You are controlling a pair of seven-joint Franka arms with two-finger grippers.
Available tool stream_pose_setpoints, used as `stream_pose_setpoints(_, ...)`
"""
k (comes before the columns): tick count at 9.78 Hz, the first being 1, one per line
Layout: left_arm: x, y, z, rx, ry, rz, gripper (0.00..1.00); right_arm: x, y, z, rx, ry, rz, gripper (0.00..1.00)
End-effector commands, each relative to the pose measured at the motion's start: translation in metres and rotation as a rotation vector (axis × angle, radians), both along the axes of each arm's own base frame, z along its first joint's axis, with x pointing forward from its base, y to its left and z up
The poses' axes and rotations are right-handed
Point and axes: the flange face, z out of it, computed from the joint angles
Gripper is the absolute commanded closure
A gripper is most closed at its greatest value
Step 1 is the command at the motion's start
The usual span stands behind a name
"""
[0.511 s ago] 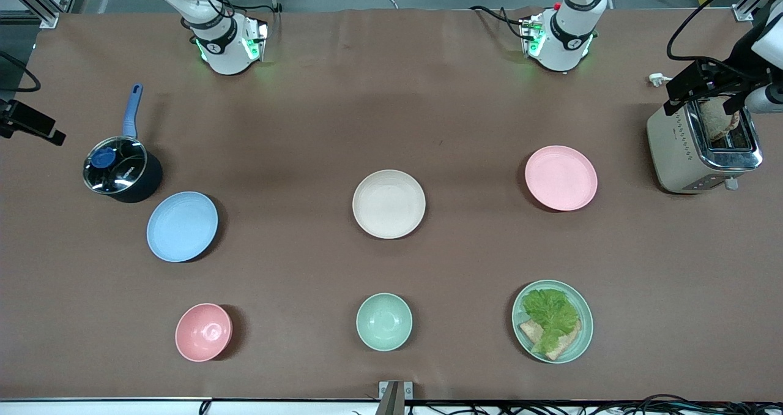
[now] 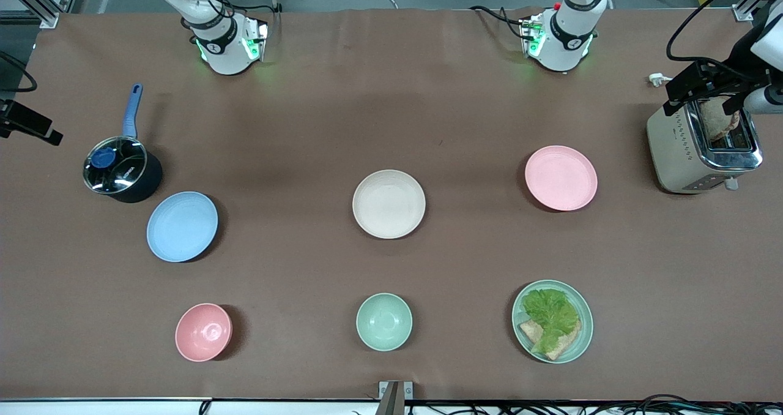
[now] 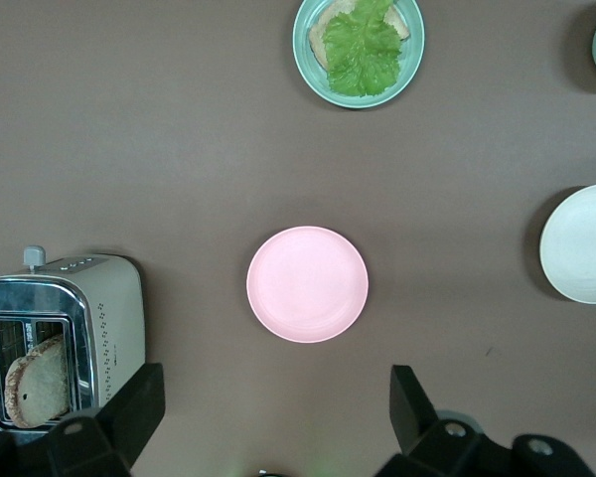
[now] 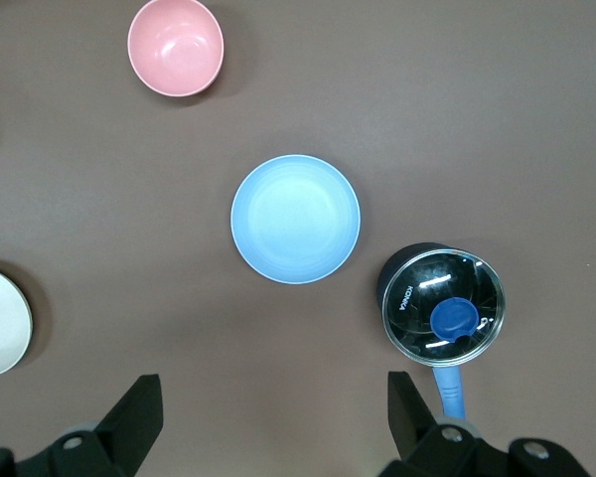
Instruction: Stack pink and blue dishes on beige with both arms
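— At the centre of the front view, what sits there?
— The beige plate (image 2: 388, 204), bare. The blue plate (image 2: 182, 226) lies at mid-left of the frame just below the lidded pot (image 2: 120, 170); the pink plate (image 2: 561, 177) at mid-right, near the toaster (image 2: 703, 145).
— And the grippers?
— The left gripper (image 3: 273, 422) hangs near the toaster, fingers spread wide, holding nothing. The right gripper (image 4: 273, 422) is likewise wide open and empty over the blue plate.

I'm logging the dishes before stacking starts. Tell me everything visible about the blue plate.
The blue plate is shallow, round, light blue and matte, with a low raised rim. It is empty and lies flat on the brown table toward the right arm's end, beside the lidded pot, apart from it. Nothing touches it.
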Motion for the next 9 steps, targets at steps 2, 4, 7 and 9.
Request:
stream_pose_setpoints(2, 0.007, 0.034, -0.049, -0.016, 0.071, 0.05, 0.03, 0.016, -0.026, -0.04, 0.016, 0.032, -0.034, 0.0)
stream_pose_setpoints(4, 0.013, 0.052, -0.107, -0.024, 0.085, 0.055, 0.02, 0.027, -0.059, -0.1, 0.084, 0.032, -0.072, 0.0)
stream_pose_setpoints(7, 0.01, 0.08, -0.203, -0.113, 0.123, 0.066, 0.0, 0.043, -0.102, -0.23, 0.119, 0.016, -0.016, 0.0)
stream_pose_setpoints(9, -0.011, 0.108, -0.279, -0.165, 0.119, -0.008, 0.0, 0.046, -0.114, -0.316, 0.177, 0.008, 0.029, 0.0)
